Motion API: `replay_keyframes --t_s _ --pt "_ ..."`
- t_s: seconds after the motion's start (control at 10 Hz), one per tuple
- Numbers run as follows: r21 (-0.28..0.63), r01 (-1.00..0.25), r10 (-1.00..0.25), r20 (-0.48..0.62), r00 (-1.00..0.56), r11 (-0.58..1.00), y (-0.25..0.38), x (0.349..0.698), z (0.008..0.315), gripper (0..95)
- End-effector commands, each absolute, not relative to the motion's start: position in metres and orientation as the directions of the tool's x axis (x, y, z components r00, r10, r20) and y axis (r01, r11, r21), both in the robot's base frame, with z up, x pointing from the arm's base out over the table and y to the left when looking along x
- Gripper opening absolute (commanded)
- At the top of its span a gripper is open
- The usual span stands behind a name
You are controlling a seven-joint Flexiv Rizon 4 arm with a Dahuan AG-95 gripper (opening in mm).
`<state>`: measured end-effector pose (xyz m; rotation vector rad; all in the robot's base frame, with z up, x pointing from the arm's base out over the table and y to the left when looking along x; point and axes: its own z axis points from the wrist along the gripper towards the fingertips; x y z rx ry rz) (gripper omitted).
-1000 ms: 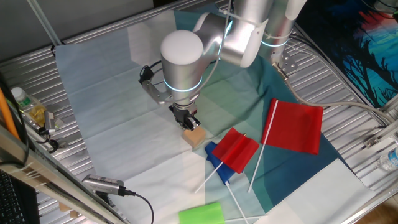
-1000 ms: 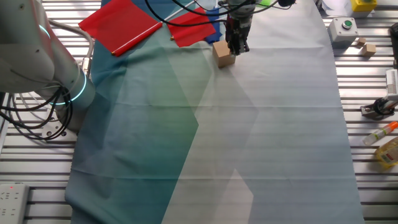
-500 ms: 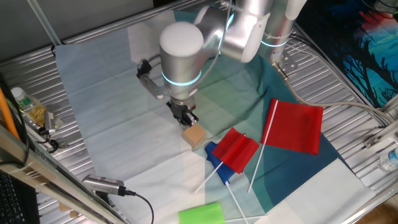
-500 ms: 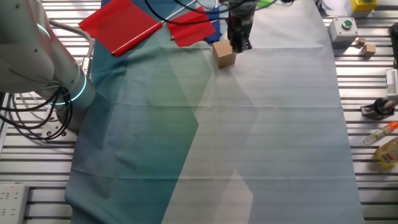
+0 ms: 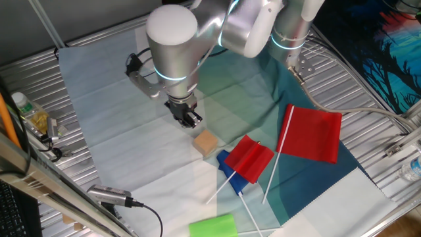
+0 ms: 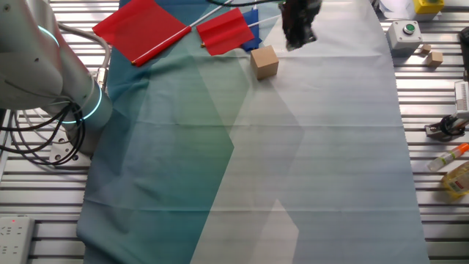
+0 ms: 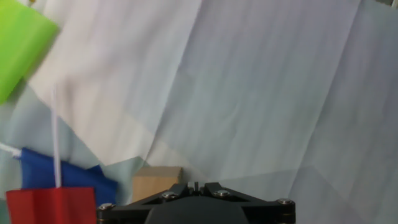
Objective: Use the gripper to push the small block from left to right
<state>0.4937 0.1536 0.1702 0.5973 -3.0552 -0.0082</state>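
Wooden small block sits apart from gripper.

From one fixed view we look down at an angle across the desk, with the arm's wrist large and near the lens. The other fixed view faces it from the opposite side, higher and farther back; both take in the small block and the red flags. The hand view looks along the jaws, close over the cloth, catching the same block at its lower edge.
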Motion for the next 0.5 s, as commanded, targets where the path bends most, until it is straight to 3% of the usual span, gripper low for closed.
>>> replay_keyframes --t_s 0.1,0.5 --pt "0.008 -0.370 -0.370 0.022 -0.929 0.929 0.158 0.490 0.176 0.0" --pt "0.014 -0.366 -0.366 0.018 -0.930 0.931 0.166 0.479 0.189 0.0"
